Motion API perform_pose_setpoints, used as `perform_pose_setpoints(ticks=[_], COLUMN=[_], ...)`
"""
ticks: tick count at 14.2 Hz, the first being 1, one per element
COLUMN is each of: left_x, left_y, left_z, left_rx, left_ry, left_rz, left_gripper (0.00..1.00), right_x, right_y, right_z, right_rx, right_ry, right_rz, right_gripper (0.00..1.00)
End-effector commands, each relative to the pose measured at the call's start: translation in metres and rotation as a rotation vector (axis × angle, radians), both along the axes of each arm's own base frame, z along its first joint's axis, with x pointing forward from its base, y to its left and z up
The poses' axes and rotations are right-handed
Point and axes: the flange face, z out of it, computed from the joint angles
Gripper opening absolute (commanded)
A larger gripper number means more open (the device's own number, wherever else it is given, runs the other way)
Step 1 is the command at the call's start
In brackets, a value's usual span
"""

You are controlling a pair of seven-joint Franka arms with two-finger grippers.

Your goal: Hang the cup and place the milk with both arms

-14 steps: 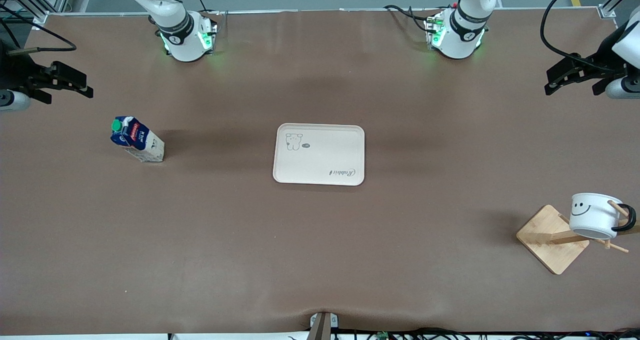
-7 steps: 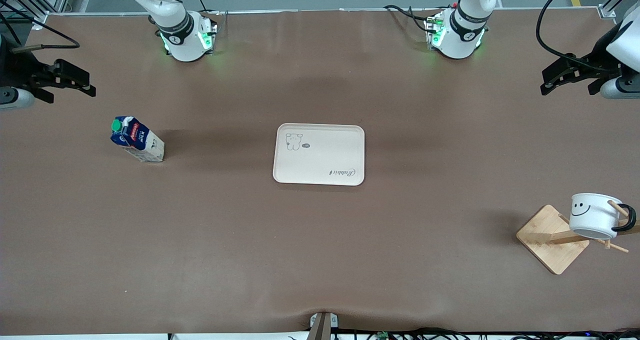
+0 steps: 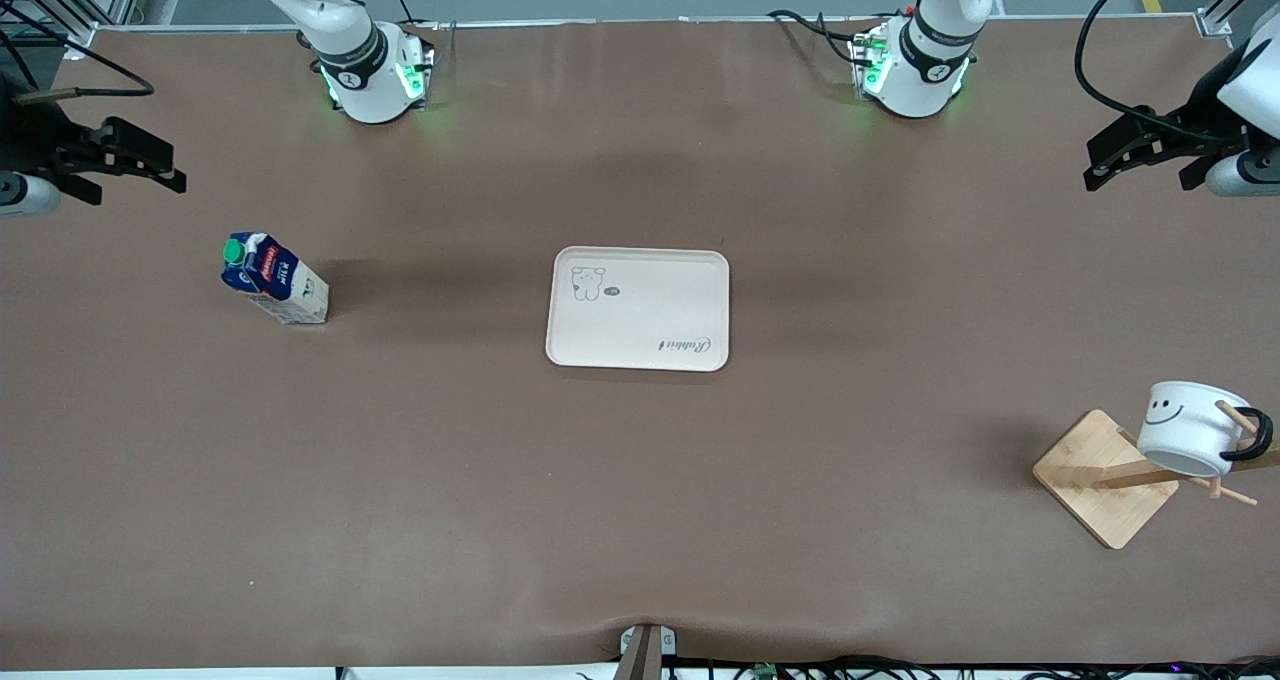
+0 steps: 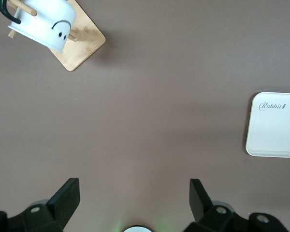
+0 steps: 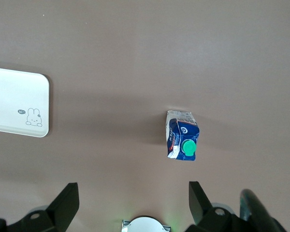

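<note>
The cup hangs by its black handle on a peg of the wooden rack, tilted, near the left arm's end of the table. The left gripper hovers above bare table well away from it, jaws spread wide with nothing between them; in the left wrist view the cup sits well clear of the fingers.

The milk stands upright toward the right arm's end. The right gripper hangs wide open and empty over the table's edge, well apart from the milk.

A white tray lies mid-table between milk and rack. Nothing blocks either gripper.
</note>
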Motion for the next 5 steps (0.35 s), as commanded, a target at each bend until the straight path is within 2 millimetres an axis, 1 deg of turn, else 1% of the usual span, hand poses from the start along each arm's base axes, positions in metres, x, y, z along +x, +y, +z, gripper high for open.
perform_pose_setpoints(ticks=[1, 5], left_x=[-0.0007, -0.0007], left_y=[0.0008, 0.0008], left_z=[0.0056, 0.0049], left_rx=[0.022, 0.022], left_ry=[-0.015, -0.013], left_rz=[0.006, 0.010], left_gripper=[1.00, 1.00], right_x=[-0.0047, -0.0048], right_y=[-0.0044, -0.0044], right_z=[0.0026, 0.0025], right_rx=[-0.008, -0.008], right_ry=[0.000, 0.002], right_rz=[-0.015, -0.014], right_gripper=[1.00, 1.00])
